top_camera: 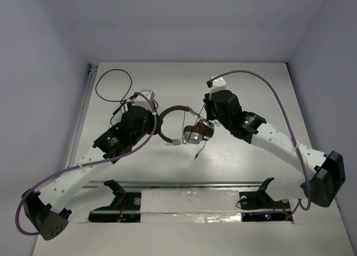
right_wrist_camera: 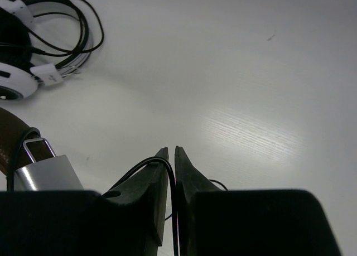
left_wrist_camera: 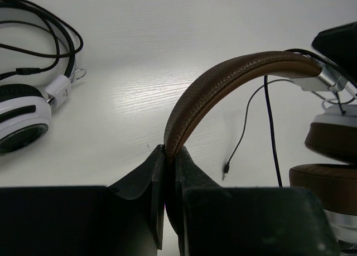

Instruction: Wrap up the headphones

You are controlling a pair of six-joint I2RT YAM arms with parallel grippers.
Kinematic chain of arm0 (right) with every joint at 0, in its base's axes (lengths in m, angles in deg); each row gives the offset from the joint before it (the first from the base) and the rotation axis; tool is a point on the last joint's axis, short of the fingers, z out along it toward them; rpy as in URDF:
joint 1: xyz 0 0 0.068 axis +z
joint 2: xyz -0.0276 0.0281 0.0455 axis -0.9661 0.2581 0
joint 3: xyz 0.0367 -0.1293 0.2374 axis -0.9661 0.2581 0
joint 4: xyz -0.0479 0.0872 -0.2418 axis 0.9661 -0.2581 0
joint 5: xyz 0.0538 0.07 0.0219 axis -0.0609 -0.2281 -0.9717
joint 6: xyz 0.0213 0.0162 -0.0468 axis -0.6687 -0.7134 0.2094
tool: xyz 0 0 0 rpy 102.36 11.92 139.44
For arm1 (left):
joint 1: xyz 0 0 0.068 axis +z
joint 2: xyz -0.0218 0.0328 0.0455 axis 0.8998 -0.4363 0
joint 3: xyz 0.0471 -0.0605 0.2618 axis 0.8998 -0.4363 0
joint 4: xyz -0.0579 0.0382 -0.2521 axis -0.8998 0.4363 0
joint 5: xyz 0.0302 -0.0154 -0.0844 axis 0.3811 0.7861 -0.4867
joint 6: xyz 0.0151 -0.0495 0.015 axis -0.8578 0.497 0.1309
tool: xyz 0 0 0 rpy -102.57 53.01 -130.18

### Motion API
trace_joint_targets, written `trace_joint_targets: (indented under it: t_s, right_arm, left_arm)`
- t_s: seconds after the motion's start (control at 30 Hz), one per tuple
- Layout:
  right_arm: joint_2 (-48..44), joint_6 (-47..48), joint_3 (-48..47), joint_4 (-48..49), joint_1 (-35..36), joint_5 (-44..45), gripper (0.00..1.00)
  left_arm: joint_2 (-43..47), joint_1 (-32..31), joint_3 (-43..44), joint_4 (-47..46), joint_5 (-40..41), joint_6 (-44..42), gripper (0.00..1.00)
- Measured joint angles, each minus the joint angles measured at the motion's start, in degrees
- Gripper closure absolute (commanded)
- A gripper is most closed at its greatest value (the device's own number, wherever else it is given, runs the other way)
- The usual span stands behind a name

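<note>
Left pincer is pressed together on the brown headband of the headphones; from its wrist camera the two fingers meet with the leather strip squeezed between their tips. Right pincer is likewise closed, pinching the thin dark cable, which curls over one fingertip and drops down the slit between the two. Over the white table, the left arm sweeps from the near left corner up and inward, wrist turned toward the middle. The right arm mirrors it from the near right, reaching back toward the centre. The pincers face each other near the table's middle with the headphones between them. From above, the headband's arch bulges toward the left pincer and opens toward the right one, so its two ends lie far and near. From the left wrist it rises out of the fingers and bends over to the right, where two brown ear pads sit one above the other. Whether they touch the table I cannot tell. A silver bracket ends the band beside the right fingers. Well off to the far left lies a loose black looped wire by a white round object. The cable's small plug dangles above the tabletop
</note>
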Motion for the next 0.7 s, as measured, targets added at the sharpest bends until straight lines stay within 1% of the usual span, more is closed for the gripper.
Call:
trace_joint_targets:
  t_s: [0.13,0.17,0.2,0.3,0.37,0.53,0.7]
  right_arm:
    - [-2.75,-2.25,4.59,3.67,-1.84,-4.81,0.81]
    - [-3.54,-2.67,5.70,4.48,-2.75,-6.14,0.77]
    - [-4.26,-3.30,6.62,5.31,-3.78,-7.80,0.75]
    - [-6.54,-4.74,10.38,10.29,-6.29,-13.55,0.75]
    - [-7.32,-5.81,12.76,14.23,-7.13,-17.84,0.72]
    - [-7.41,-8.52,18.49,23.80,-8.50,-27.54,0.61]
    - [-5.77,-10.56,22.12,30.71,-10.95,-33.97,0.51]
  left_arm:
    - [0.96,0.00,0.72,-0.17,-0.61,-0.37,1.00]
    - [0.96,0.00,0.90,-0.33,-0.76,-0.42,1.00]
    - [0.96,0.02,0.98,-0.52,-1.07,-0.39,1.00]
    - [0.96,0.00,1.31,-1.33,-2.12,-0.28,1.00]
    - [0.96,0.00,1.55,-1.86,-2.97,0.02,1.00]
    - [0.96,0.00,2.93,-2.47,-4.22,0.98,1.00]
    - [0.98,0.00,3.91,-5.64,-3.34,3.96,1.00]
